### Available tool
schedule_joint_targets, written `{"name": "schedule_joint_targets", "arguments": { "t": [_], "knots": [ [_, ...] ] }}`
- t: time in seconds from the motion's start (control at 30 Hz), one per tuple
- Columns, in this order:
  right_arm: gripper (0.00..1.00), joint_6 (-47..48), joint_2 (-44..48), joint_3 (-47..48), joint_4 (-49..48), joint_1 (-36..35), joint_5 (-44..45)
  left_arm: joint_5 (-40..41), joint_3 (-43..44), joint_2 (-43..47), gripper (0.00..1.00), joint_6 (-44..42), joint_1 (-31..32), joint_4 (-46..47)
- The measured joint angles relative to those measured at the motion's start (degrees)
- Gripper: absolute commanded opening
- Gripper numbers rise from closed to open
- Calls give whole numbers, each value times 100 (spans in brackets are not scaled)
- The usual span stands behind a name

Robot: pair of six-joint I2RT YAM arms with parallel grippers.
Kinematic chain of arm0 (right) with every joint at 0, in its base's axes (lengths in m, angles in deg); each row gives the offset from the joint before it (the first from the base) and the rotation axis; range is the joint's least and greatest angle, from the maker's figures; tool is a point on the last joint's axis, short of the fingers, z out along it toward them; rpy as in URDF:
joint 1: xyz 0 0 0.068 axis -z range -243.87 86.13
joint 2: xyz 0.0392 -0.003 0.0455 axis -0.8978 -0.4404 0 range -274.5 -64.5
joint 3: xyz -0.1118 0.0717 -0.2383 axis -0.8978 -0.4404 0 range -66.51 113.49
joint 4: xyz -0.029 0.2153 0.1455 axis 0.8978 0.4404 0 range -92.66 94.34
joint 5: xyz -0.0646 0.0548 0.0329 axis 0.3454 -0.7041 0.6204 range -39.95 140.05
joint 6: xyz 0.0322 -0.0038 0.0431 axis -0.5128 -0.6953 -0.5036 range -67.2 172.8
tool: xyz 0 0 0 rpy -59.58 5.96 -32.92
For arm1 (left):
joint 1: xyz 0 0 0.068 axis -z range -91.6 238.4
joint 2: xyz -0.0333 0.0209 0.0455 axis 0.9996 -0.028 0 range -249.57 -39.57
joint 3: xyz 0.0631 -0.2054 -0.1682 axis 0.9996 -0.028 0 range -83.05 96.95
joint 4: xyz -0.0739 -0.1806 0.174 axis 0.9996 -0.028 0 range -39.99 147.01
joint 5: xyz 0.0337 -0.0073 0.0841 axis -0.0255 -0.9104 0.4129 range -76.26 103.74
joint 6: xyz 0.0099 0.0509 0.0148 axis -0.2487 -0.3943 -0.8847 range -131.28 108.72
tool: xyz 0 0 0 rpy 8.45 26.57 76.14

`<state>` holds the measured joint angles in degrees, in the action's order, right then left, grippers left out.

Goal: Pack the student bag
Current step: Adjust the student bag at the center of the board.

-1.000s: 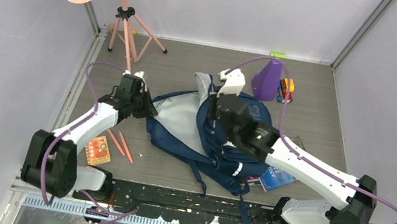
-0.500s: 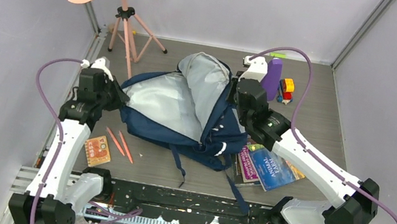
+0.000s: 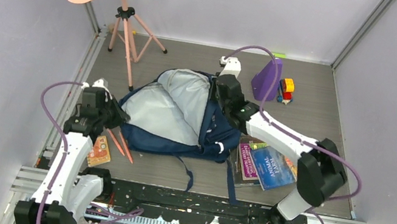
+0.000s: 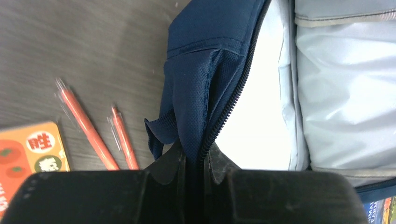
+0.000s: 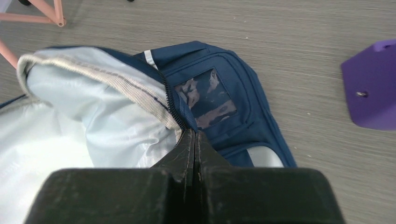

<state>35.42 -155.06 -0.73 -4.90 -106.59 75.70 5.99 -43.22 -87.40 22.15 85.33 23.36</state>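
Mid-frame on desk point(image 3: 338, 112): student bag point(image 3: 171, 110) lying open, grey lining up; left claw point(image 4: 194, 154) pinched onto zipper edge at bag's left corner; right claw point(image 5: 195, 140) closed tight on upper rim (pens point(image 3: 121, 144), books point(image 3: 266, 166) beside).

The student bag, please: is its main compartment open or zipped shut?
Open: the student bag lies unzipped, grey lining exposed; left gripper and right gripper pinch its rim.
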Motion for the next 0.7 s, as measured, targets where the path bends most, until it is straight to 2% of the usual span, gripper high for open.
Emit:
{"name": "schedule_joint_targets", "arguments": {
  "t": [0.17, 0.27, 0.53, 0.7],
  "knots": [
    [1, -20, -796, 492, -157, 162, -389, -125, -610, 293, 0, 269, 83, 42],
    [1, 46, -1213, 997, -59, 243, -577, -116, -678, 299, 0, 372, 396, 76],
    [1, 323, -2249, 2369, 144, 332, -1012, 647, -693, -157, 0, 649, 2402, 184],
    [1, 501, -2881, 3073, 223, 367, -1287, 1281, -693, -339, 0, 927, 3314, 223]
  ]
}}
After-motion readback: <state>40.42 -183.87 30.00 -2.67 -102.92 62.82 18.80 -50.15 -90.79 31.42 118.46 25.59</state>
